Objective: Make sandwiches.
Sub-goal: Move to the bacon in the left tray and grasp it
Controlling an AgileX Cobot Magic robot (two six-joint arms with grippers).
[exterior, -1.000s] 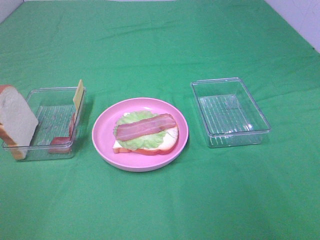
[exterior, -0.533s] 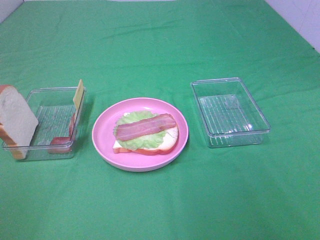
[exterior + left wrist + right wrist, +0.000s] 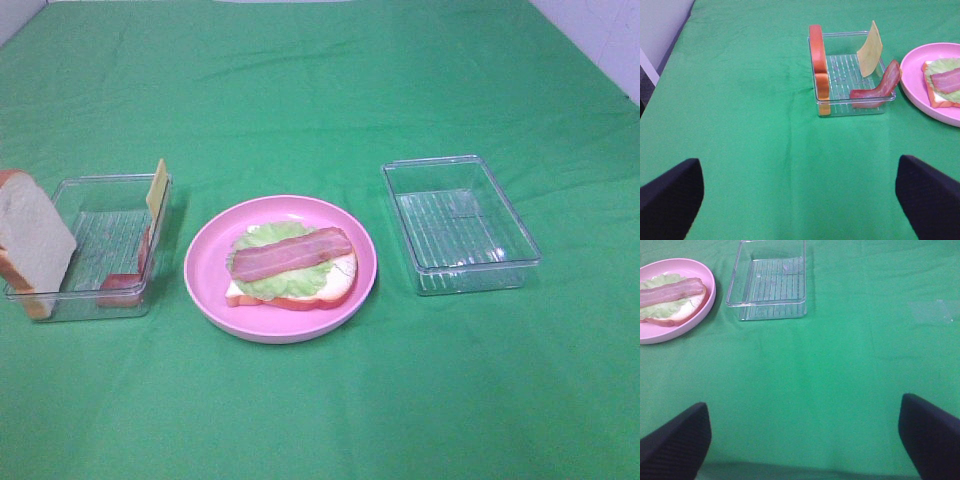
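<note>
An open sandwich sits on the round pink plate [image 3: 205, 290]: a bread slice [image 3: 340, 285], pale green lettuce [image 3: 262, 237] and one bacon strip [image 3: 290, 255] on top. The left clear tray [image 3: 110, 181] holds a bread slice [image 3: 35, 240] leaning on its outer wall, a yellow cheese slice [image 3: 156, 187] and a bacon strip [image 3: 122, 285]. My left gripper [image 3: 800, 200] is open and empty, high over the cloth short of that tray [image 3: 840, 70]. My right gripper [image 3: 802, 440] is open and empty, short of the right tray [image 3: 772, 282]. Neither gripper shows in the exterior high view.
The right clear tray [image 3: 432, 162] holds nothing. A green cloth [image 3: 320, 420] covers the whole table. The plate also shows in the left wrist view [image 3: 915, 85] and in the right wrist view [image 3: 670, 336]. The table's left edge [image 3: 675, 40] lies beyond the left tray.
</note>
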